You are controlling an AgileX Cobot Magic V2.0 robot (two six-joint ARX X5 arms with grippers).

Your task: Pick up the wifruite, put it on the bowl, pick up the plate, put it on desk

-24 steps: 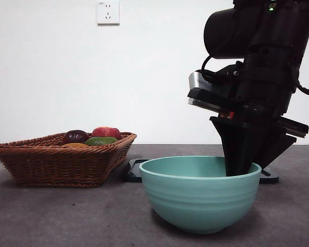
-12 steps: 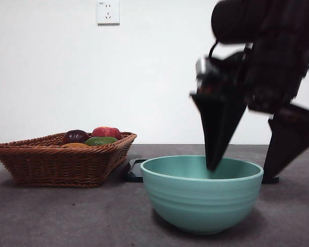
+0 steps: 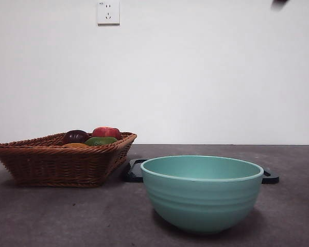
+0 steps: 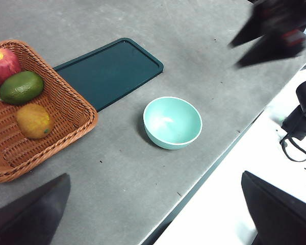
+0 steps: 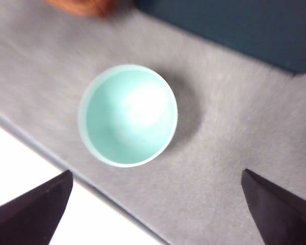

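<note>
The brown-orange wifruite (image 4: pixel 34 121) lies in the wicker basket (image 4: pixel 66 109) beside a green fruit (image 4: pixel 21 87); in the front view only its top (image 3: pixel 74 145) shows. The mint-green bowl (image 3: pixel 202 191) stands empty on the desk (image 3: pixel 67 221), also in the left wrist view (image 4: pixel 172 122) and the right wrist view (image 5: pixel 127 115). The dark flat plate (image 4: pixel 107 71) lies behind the bowl. My right gripper (image 5: pixel 156 172) is open, high above the bowl, blurred in the left wrist view (image 4: pixel 273 33). My left gripper (image 4: pixel 154 176) is open, high above the desk's near side.
The basket (image 3: pixel 62 162) also holds a red apple (image 3: pixel 106 132) and a dark purple fruit (image 3: pixel 75 136). The desk's edge (image 4: pixel 214 168) runs close to the bowl. A wall socket (image 3: pixel 108 12) is on the white wall. A black tip (image 3: pixel 279 3) shows at the top.
The right gripper had its jaws down in the bowl, opened them, and rose out of the front view. The bowl, basket and plate have not moved.
</note>
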